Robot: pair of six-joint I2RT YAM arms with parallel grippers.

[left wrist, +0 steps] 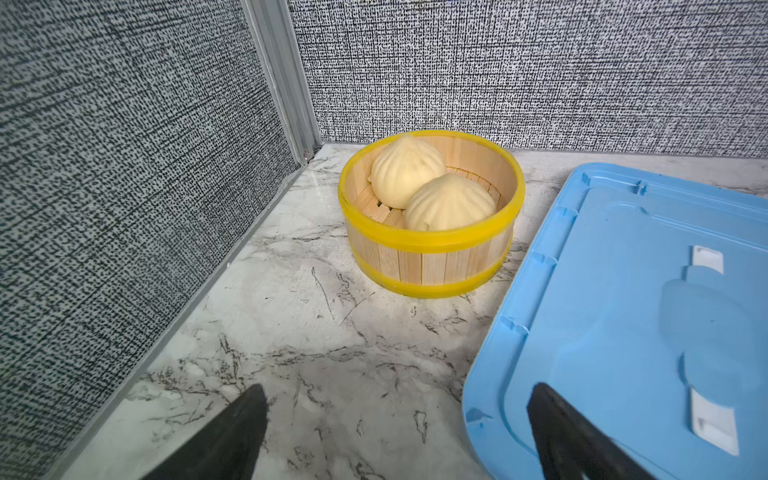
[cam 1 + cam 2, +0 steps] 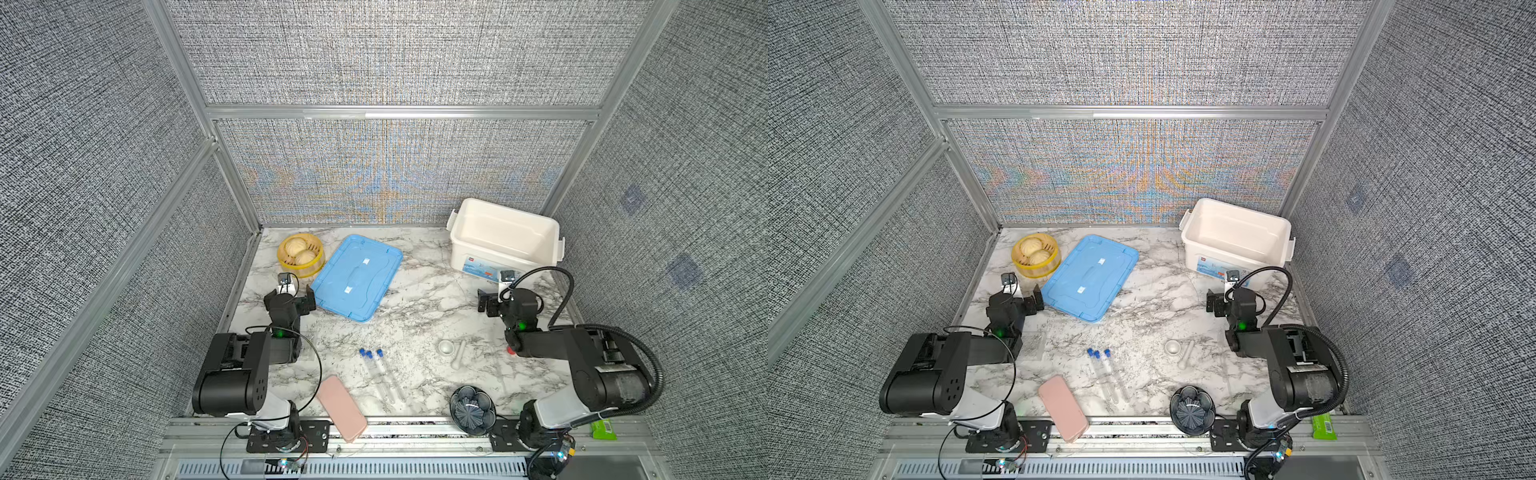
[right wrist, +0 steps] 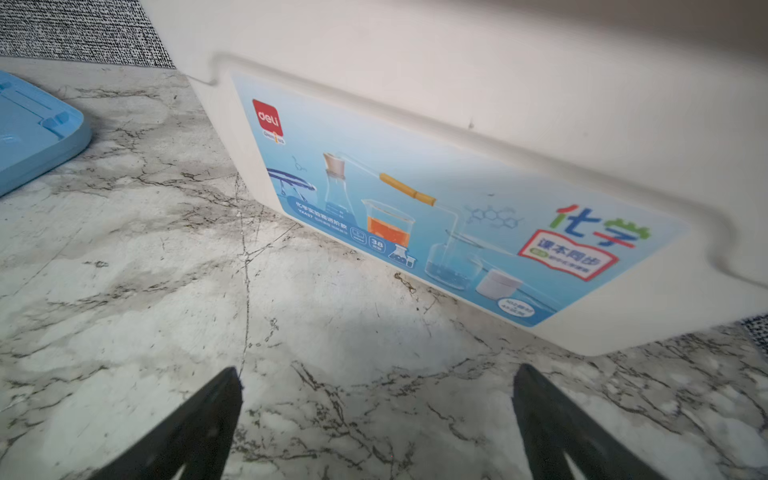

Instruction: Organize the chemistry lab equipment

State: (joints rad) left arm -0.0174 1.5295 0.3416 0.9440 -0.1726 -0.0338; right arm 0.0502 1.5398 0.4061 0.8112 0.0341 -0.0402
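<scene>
We had bright, even light, seemingly from above, and the shadows were soft: one grey patch lay on the marble table (image 3: 332, 324) before the white box (image 3: 498, 83) in the right wrist view. There the box's wall went blurry and washed out toward the near upper rim. Rainbow moiré rippled over the woven back wall (image 2: 1142, 183) in both top views. The clear tubes (image 2: 384, 376) nearly melted into the marble veining. In the left wrist view the steamer basket (image 1: 432, 249) looked fairly sharp.
</scene>
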